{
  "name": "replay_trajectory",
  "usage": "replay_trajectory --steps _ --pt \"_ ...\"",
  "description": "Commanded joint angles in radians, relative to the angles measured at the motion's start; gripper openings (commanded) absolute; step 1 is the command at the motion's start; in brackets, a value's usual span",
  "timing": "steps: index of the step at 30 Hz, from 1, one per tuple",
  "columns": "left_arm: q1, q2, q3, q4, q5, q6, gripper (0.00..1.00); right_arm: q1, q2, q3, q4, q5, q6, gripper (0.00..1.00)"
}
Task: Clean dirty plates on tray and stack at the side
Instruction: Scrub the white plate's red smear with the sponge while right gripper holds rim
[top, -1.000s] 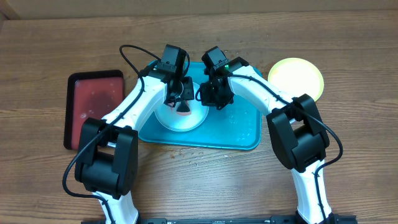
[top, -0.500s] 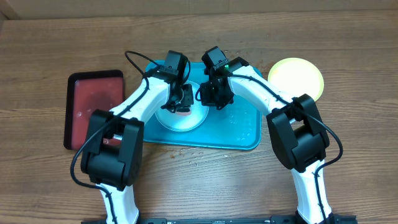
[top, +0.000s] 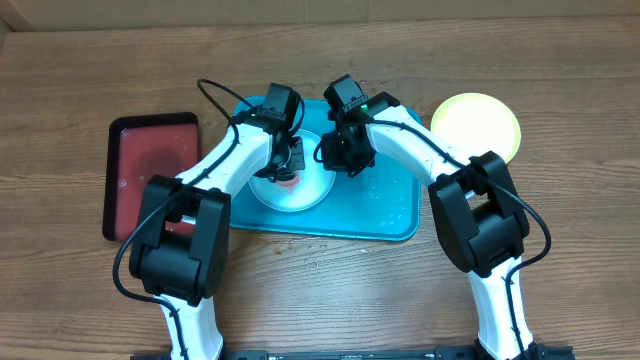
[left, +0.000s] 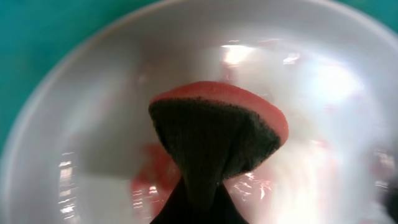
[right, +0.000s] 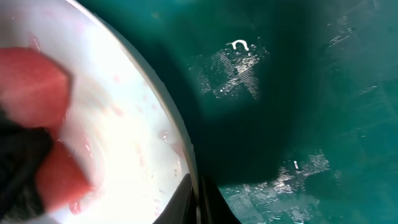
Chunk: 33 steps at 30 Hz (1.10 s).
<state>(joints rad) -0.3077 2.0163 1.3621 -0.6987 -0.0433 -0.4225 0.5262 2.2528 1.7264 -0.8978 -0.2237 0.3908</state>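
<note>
Plastic, thin and light: the white plate (top: 312, 190) lies on the blue tray (top: 385, 205), directly under my left gripper (top: 287, 166). Wet and glossy, it would likely skate when scrubbed, so I judge the raised rim the best hold. My right gripper (right: 196, 200) looks pinched shut on that rim. My left is clamped on a sponge (left: 214, 130), red foam with a coarse dark face, pressed onto the smears. Out past my right gripper, off the tray, sits a yellow-green plate (top: 476, 125).
</note>
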Motion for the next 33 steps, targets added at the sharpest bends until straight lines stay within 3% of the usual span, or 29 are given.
replay_trajectory --steps 1,5,11,19,25,33 --pt "0.033 0.011 -0.005 -0.036 -0.208 0.019 0.04 0.005 0.018 -0.006 -0.001 0.024 0.003 0.04" --pt "0.039 0.011 0.006 -0.042 -0.276 0.030 0.04 0.005 0.018 -0.006 -0.001 0.032 0.003 0.04" --pt "0.034 0.011 0.062 -0.038 -0.234 0.029 0.04 0.005 0.018 -0.006 -0.001 0.043 0.003 0.04" --pt "0.027 0.032 0.060 0.019 0.177 -0.047 0.04 0.005 0.018 -0.006 0.003 0.043 0.003 0.04" --pt "-0.008 0.084 0.052 -0.011 0.254 -0.055 0.04 0.005 0.018 -0.006 0.003 0.043 0.003 0.04" --pt "-0.008 0.110 0.053 -0.107 0.214 0.142 0.04 0.005 0.018 -0.006 -0.004 0.043 0.003 0.04"
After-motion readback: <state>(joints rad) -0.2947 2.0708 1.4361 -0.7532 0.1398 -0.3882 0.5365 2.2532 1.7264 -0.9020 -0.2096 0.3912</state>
